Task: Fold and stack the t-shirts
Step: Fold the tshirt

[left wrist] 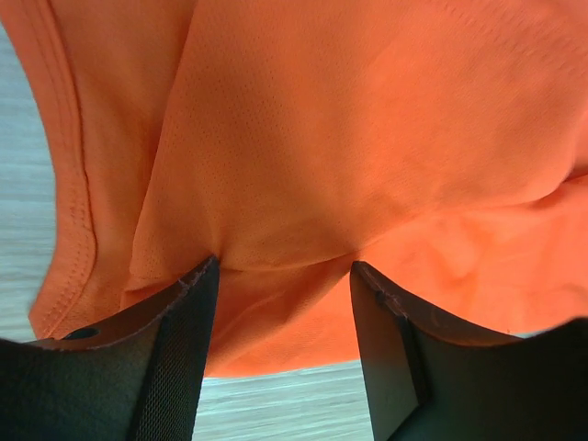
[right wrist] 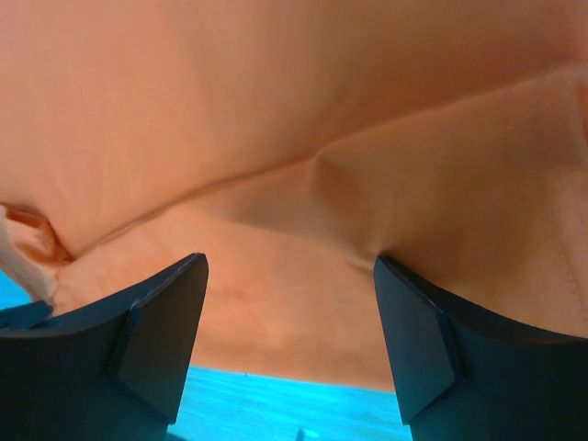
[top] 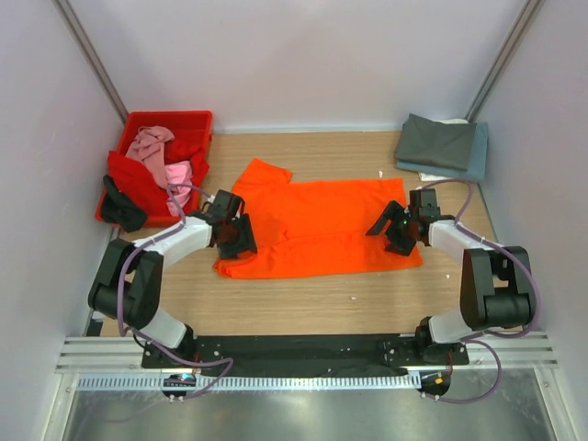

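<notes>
The bright orange t-shirt (top: 322, 225) lies spread on the wooden table, one sleeve sticking out at the upper left. My left gripper (top: 237, 234) is partly open at the shirt's left edge. In the left wrist view (left wrist: 285, 266) its fingertips (left wrist: 197, 294) touch the orange cloth (left wrist: 349, 138), which lies between them. My right gripper (top: 390, 228) is open at the shirt's right edge. In the right wrist view (right wrist: 289, 266) it straddles the orange cloth (right wrist: 276, 119) near its hem. A dark grey shirt (top: 439, 138) lies folded on a slate blue one (top: 476, 152) at the far right.
A red plastic crate (top: 170, 118) stands at the far left and holds a pink shirt (top: 154, 147) and a red shirt (top: 129, 175). White walls close in both sides and the back. Bare wood shows in front of the orange shirt.
</notes>
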Tool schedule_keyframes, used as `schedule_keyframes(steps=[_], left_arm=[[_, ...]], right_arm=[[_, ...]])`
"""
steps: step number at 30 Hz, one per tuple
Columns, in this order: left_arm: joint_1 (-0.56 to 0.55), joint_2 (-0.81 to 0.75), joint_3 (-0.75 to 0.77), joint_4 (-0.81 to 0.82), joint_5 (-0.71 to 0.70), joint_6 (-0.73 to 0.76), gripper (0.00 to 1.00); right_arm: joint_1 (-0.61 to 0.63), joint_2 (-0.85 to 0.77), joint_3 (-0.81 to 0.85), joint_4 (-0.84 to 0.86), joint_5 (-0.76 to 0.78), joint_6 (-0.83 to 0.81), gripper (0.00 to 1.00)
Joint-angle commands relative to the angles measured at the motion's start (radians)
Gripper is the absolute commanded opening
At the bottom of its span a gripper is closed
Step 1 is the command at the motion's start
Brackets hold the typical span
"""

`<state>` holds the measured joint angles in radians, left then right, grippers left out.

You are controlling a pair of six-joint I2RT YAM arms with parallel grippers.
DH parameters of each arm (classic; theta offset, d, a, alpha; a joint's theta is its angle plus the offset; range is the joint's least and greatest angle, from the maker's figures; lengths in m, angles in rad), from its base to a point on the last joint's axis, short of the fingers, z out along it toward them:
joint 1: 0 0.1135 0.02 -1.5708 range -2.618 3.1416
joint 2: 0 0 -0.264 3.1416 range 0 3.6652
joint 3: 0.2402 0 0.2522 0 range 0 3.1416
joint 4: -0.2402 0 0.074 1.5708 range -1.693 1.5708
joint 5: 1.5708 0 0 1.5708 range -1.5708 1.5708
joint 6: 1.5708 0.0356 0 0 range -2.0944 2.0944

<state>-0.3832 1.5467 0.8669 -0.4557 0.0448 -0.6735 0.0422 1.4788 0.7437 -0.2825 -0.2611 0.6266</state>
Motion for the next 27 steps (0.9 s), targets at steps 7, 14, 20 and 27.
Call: schedule_keyframes(steps=[7,14,20,27], left_arm=[[-0.149,-0.040,-0.138,0.015,-0.105,-0.083,0.61],[-0.314,-0.196,-0.184,-0.105,-0.115,-0.211,0.63],[-0.303,-0.214,0.111,-0.302,-0.324,-0.083,0.84],[-0.140,0.122,0.705,-0.371,-0.300,0.184,0.94]], right_arm=[[0.001,-0.092,-0.208,0.002,0.195,0.048,0.80],[0.004,-0.336,-0.256,-0.158,0.186,0.110,0.86],[0.010,-0.430,-0.009,-0.306,0.232,0.072,0.92],[0.010,-0.462,0.111,-0.357,0.235,-0.030,0.93]])
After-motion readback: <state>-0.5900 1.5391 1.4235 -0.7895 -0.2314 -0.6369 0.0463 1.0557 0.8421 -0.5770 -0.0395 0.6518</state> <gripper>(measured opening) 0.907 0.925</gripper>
